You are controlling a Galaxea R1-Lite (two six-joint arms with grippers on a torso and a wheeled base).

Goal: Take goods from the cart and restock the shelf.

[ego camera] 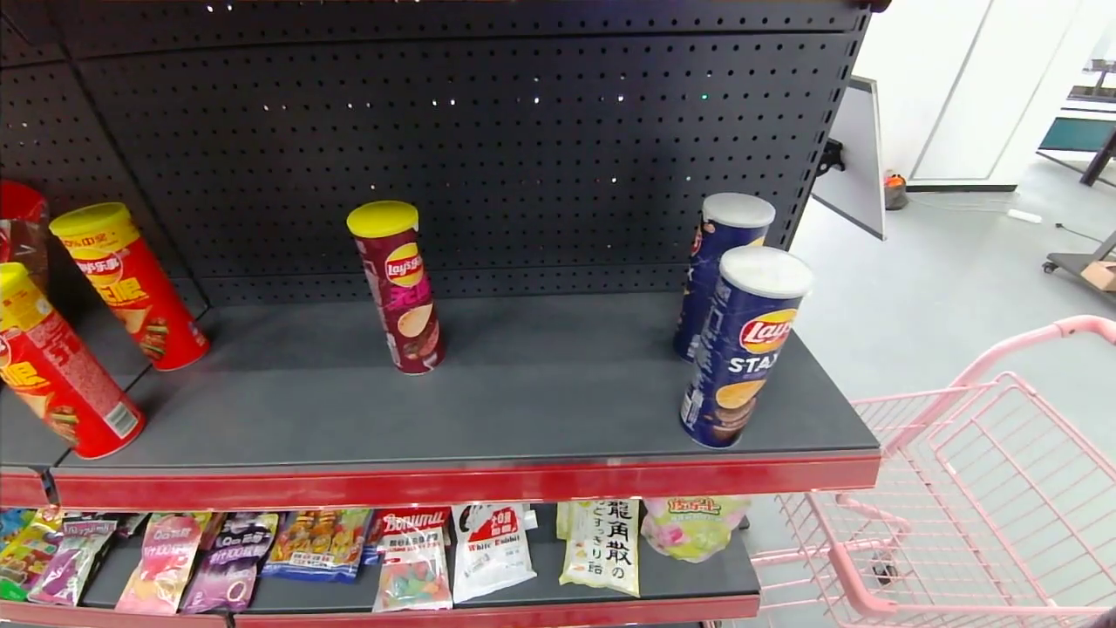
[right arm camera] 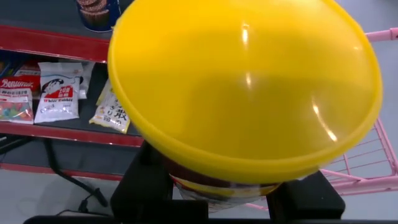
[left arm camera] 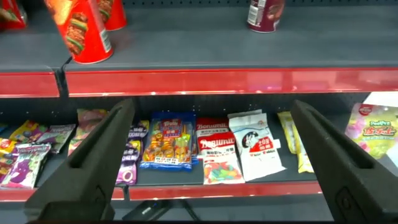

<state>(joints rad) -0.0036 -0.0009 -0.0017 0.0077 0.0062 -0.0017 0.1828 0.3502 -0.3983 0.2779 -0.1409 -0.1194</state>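
Yellow plastic caps the can [right arm camera: 245,87] that is clamped upright between the fingers of the right hand [right arm camera: 227,199], its lid turned toward the wrist camera. The left hand [left arm camera: 212,109] is spread wide and grasps nothing; it is levelled at the bags [left arm camera: 205,149] laid along the lower shelf [left arm camera: 186,190]. In the head view the shelf [ego camera: 523,384] is stretched across the centre of the frame. On it a maroon can [ego camera: 399,288] is stood upright at mid-frame, well apart from the others. Two blue cans [ego camera: 741,349] are set at right centre, one just behind the other, and two red cans [ego camera: 131,283] are placed at the left edge. The pink cart [ego camera: 1003,488] is seen at the lower right.
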